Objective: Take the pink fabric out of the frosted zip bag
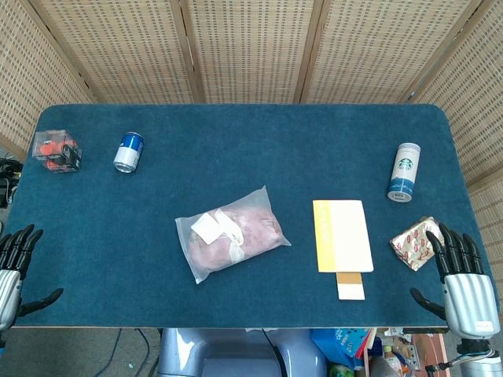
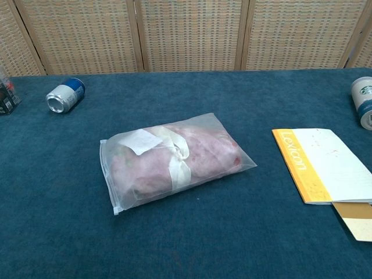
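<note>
A staged test bench: blue-carpeted table (image 1: pixel 236 141) walled by woven rattan screens (image 1: pixel 244 47).

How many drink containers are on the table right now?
2. A blue and white metal can lies on its side at the far left; a white and blue Starbucks cup lies on its side at the far right. None seems hidden.

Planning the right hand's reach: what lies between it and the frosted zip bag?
In the head view, the yellow-and-white booklet lies between the right hand and the frosted zip bag, with a patterned packet just beside the hand.
</note>
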You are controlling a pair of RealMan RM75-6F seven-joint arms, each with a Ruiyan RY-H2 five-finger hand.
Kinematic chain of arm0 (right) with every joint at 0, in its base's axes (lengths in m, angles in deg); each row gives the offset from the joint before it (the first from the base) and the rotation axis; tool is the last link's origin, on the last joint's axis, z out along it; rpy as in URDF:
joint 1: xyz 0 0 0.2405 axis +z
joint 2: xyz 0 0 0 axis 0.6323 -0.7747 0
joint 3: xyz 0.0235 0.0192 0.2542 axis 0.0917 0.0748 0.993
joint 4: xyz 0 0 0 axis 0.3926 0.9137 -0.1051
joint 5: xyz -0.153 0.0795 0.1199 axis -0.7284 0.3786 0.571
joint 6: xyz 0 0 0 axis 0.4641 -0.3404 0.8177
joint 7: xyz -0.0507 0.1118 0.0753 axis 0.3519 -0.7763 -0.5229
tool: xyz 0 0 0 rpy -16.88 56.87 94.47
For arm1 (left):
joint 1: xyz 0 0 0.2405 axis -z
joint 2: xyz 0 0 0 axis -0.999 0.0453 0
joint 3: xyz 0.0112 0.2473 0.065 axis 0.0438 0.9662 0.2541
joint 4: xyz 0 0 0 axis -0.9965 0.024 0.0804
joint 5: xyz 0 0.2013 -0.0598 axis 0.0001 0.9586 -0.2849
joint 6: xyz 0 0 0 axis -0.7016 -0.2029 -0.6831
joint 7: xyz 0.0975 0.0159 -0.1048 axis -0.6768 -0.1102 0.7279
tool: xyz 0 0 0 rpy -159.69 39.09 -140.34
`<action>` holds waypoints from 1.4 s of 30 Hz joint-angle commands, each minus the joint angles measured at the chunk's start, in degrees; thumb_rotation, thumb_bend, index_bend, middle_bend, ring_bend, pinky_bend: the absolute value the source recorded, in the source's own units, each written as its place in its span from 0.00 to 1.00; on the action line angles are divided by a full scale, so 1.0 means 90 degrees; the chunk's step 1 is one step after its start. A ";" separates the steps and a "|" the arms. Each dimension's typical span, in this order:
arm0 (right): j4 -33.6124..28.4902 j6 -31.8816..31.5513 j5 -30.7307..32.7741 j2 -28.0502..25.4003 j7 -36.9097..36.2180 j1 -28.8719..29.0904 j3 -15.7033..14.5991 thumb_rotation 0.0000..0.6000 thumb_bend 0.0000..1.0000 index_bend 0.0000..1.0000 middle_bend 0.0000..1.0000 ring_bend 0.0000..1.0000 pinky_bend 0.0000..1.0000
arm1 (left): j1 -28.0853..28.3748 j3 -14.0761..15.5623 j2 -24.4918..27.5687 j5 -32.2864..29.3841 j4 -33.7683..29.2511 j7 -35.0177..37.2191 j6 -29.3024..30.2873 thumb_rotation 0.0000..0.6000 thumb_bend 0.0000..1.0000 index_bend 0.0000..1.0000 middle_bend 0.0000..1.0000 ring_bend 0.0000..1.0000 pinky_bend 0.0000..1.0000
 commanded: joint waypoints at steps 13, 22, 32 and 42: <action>-0.0066 0.0745 -0.0224 -0.0230 -0.0152 0.0455 -0.0045 1.00 0.00 0.00 0.00 0.00 0.00 | 0.0020 -0.0093 0.0005 -0.0243 -0.0026 -0.0046 -0.0082 1.00 0.12 0.00 0.00 0.00 0.00; 0.0448 0.3148 -0.0825 0.0104 -0.0849 0.2756 0.0604 1.00 0.00 0.00 0.00 0.00 0.00 | 0.0073 -0.0183 -0.0008 -0.0504 -0.0051 -0.0164 -0.0231 1.00 0.12 0.00 0.00 0.00 0.00; 0.0328 0.5414 0.1275 0.1114 0.0634 0.4255 0.1186 1.00 0.00 0.00 0.00 0.00 0.00 | 0.0185 -0.0286 -0.0089 -0.0808 -0.0005 -0.0308 -0.0475 1.00 0.12 0.00 0.00 0.00 0.00; 0.0844 0.5780 0.4218 0.2211 0.3165 0.5494 0.1272 1.00 0.00 0.00 0.00 0.00 0.00 | 0.0301 -0.0318 -0.0168 -0.1036 0.0038 -0.0472 -0.0743 1.00 0.12 0.00 0.00 0.00 0.00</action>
